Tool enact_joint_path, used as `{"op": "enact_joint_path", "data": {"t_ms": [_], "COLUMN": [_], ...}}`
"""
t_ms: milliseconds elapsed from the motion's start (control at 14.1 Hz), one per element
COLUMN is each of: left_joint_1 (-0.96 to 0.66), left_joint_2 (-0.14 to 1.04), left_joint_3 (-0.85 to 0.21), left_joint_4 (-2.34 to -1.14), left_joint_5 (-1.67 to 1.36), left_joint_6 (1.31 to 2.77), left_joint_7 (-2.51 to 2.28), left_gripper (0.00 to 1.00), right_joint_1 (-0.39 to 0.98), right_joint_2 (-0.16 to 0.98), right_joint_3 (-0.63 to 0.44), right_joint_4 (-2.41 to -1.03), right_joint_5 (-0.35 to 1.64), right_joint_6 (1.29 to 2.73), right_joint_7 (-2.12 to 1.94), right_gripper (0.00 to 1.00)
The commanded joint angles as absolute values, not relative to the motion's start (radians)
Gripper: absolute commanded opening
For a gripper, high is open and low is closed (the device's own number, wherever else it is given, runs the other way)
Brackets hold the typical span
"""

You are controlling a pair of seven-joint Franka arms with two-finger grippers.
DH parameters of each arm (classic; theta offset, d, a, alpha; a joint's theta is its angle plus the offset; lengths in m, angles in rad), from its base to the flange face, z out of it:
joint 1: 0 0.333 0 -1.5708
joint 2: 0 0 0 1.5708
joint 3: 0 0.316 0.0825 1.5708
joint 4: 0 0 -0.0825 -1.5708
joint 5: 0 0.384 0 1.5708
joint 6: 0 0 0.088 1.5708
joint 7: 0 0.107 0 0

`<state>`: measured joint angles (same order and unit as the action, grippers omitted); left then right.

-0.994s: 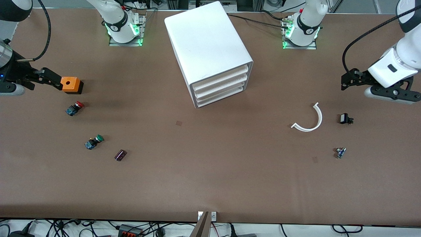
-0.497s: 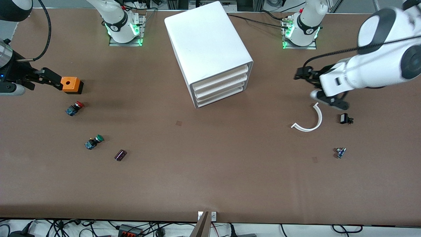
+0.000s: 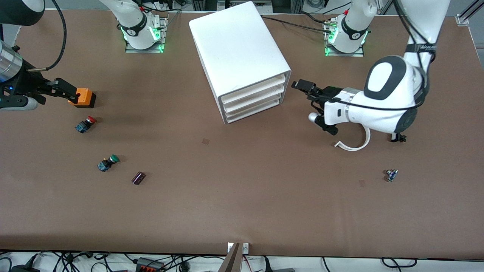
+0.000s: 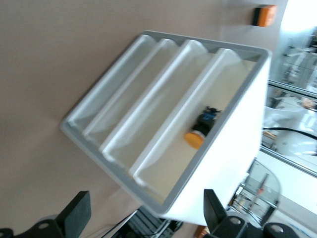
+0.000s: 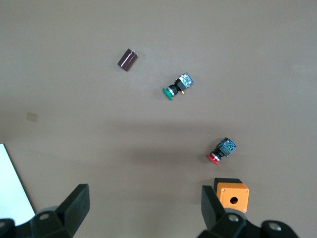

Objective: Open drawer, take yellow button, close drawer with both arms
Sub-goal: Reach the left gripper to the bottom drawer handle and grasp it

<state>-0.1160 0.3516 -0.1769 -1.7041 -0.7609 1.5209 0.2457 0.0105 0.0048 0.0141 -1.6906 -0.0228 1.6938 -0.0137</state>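
Topmost white plastic drawer [image 3: 254, 90] of the boxy cabinet [image 3: 238, 56], yellow-capped button [image 4: 200, 131] inside, stays shut as the wide-open left gripper [image 3: 302, 85] has swung beside it; the right gripper [image 3: 62, 88], wide, waits over an orange box [image 3: 84, 97].

no legible text, labels, nos.

Bare table fronts the cabinet [image 3: 242, 60]; the white curved strip [image 3: 357, 141] and two small parts lie toward the left arm's end.

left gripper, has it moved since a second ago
Yes. The left gripper has swung in from the left arm's end of the table toward the cabinet, and now hangs open just in front of its drawers, past the white curved piece.
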Motion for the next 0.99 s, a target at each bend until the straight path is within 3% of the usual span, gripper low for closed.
{"op": "enact_joint_path", "data": {"t_ms": [0, 568, 852, 923], "left_joint_1": [-0.13, -0.141, -0.155, -0.155], "left_joint_2": [0.397, 0.407, 0.399, 0.4], "left_joint_3": [-0.181, -0.183, -0.233, -0.245], "left_joint_4": [-1.703, -1.919, -1.986, -1.991], "left_joint_5": [-0.821, -1.121, -1.147, -1.147], "left_joint_6": [1.564, 1.66, 1.692, 1.698], "left_joint_7": [0.374, 0.635, 0.638, 0.638], "left_gripper": [1.0, 0.88, 0.77, 0.69], "right_joint_1": [0.011, 0.063, 0.12, 0.12], "right_joint_2": [-0.011, 0.044, 0.063, 0.074], "right_joint_3": [0.017, 0.017, 0.017, 0.017], "right_joint_4": [-1.713, -1.703, -1.7, -1.7], "right_joint_5": [-0.026, 0.068, 0.071, 0.08], "right_joint_6": [1.709, 1.735, 1.729, 1.733], "right_joint_7": [-0.008, 0.008, 0.018, 0.018], "right_gripper": [1.0, 1.0, 1.0, 1.0]}}
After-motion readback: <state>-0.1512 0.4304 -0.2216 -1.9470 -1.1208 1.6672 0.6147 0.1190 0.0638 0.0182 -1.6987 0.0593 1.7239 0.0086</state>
